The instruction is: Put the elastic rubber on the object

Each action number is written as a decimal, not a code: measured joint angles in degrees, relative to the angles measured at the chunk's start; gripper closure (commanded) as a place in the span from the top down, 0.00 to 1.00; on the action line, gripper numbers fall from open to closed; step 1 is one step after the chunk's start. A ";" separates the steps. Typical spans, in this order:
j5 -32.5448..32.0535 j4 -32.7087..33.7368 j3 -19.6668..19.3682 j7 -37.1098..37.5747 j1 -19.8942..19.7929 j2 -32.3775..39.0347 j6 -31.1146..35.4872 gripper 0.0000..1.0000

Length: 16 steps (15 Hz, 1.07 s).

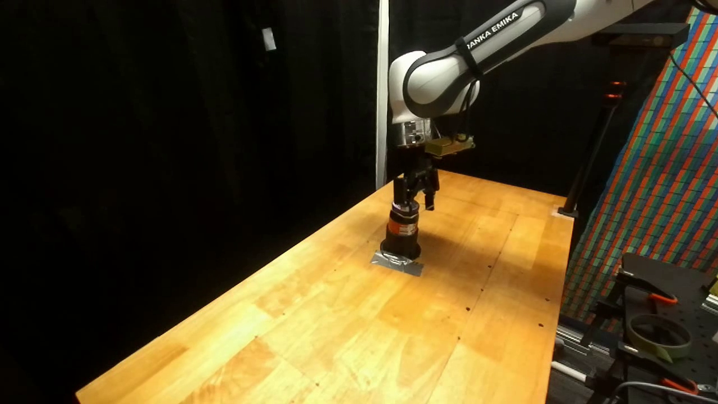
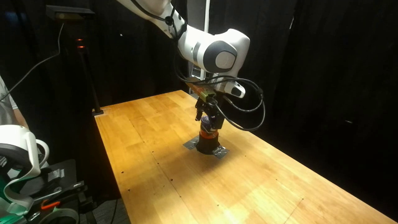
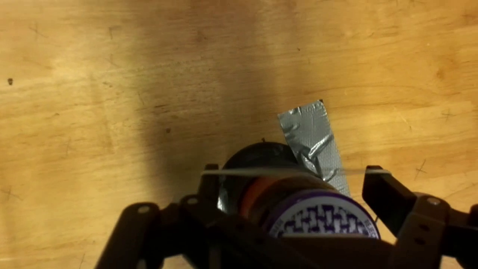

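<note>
Black curtains [image 1: 224,168] back a wooden table [image 1: 364,336]. Toward its left edge in an exterior view, a dark jar [image 1: 402,226] stands upright, its black base [image 1: 400,246] touched by grey tape [image 1: 397,264] on the near side. At the jar's top, the gripper [image 3: 291,172] has its fingers [image 3: 388,201] spread apart, a pale elastic band [image 3: 272,172] stretched between them; whether it touches the jar cannot be told.

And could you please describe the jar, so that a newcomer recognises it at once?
At the wooden table, find where the robot arm points down. Below stands an upright jar on a round black base, with grey tape at the foot. Unlike the base and tape, it has an orange stripe and a purple-and-white patterned lid.
</note>
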 measured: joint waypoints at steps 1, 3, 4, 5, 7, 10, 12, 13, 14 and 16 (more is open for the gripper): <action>0.78 -0.27 0.01 -0.28 -0.27 -0.01 -0.32 0.75; 1.44 -1.01 0.01 -0.56 -0.57 -0.02 -0.22 0.66; 1.46 -1.55 -0.01 -0.56 -0.59 -0.15 0.12 0.56; 1.46 -2.33 0.00 -0.56 -0.58 -0.45 0.86 0.49; 1.46 -4.63 0.01 -0.65 -0.56 -1.60 2.89 0.33; 1.46 -10.12 -0.02 -1.15 -0.60 -4.94 7.92 0.14; 1.46 -14.84 -0.02 -2.00 -0.64 -7.94 12.39 0.10; 1.47 -17.31 -0.02 -2.42 -0.65 -9.51 14.76 0.08; 1.54 -19.77 -0.01 -2.81 -0.65 -11.04 17.37 0.09; 1.88 -24.68 0.10 -3.61 -0.69 -13.87 23.37 0.11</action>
